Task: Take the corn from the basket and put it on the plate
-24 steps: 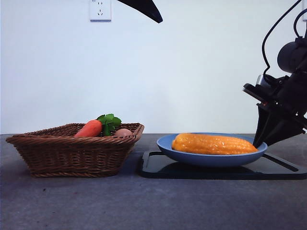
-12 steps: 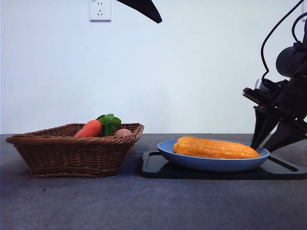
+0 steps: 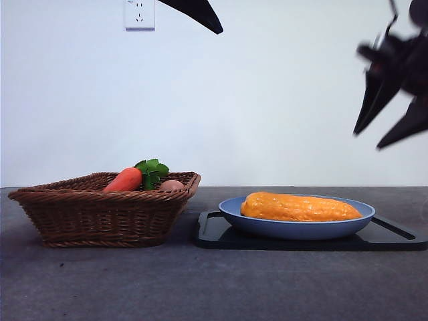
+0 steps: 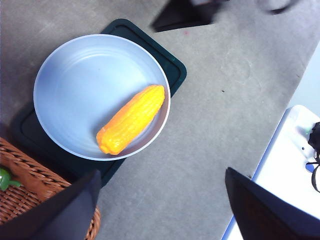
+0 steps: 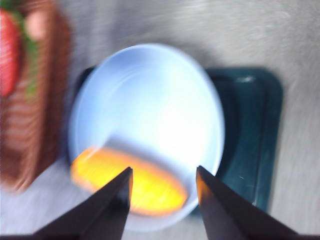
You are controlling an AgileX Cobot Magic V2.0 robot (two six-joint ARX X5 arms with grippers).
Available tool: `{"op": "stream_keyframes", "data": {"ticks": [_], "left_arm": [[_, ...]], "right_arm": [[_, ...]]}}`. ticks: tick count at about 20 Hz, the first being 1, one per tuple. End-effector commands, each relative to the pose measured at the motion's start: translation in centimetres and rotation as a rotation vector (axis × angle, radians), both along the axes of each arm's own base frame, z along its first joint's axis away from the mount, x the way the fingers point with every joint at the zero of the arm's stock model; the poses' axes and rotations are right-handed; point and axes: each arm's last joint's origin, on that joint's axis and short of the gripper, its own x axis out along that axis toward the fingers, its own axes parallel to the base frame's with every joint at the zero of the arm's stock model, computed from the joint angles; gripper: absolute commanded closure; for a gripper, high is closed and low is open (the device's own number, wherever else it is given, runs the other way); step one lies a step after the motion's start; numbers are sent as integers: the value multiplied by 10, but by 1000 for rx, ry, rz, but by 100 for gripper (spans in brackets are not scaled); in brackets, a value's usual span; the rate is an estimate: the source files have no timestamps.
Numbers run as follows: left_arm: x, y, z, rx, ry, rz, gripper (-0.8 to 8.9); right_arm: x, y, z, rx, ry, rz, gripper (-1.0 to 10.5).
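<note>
Right gripper (image 3: 391, 114) hung blurred at the upper right of the front view, jaws spread and empty, well above the plate (image 3: 234, 209). Left gripper (image 4: 160, 200) waited with jaws wide apart and nothing between them, showing only as a dark tip at the top of the front view. At lower right of centre the corn (image 3: 299, 207) lay lengthwise on the plate, which sat on a black tray (image 3: 214, 234) on the counter (image 3: 200, 287). Lower left, the basket (image 3: 100, 214) held a carrot (image 3: 125, 179). The cob looked stiff, light and bumpy enough to grip; taking it across the thick middle seemed soundest, since the tapered end might slip.
</note>
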Motion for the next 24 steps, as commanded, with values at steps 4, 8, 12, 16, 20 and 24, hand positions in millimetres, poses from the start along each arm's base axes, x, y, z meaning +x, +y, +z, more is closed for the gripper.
{"op": "stream_keyframes", "data": {"ticks": [4,8,12,16,20,24], "left_arm": [[2,-4,4,-11,-14,-4,414],[-1,-2,2,16,14,-4,538],[-3,0,-1,49,48,-4,750],[-5,2,-2,66,67,-4,806],[-4,1,-2,61,62,-4,806],[-2,-1,0,36,35,-4,806]], "right_arm": [[-72,21,55,-53,-99,200,735],[-115,31,74,-58,-125,287,765],[-135,35,75,-88,-121,397,920],[-136,38,75,-97,-130,436,945],[-135,39,76,-80,-143,439,945],[-135,39,76,-82,-143,438,945]]}}
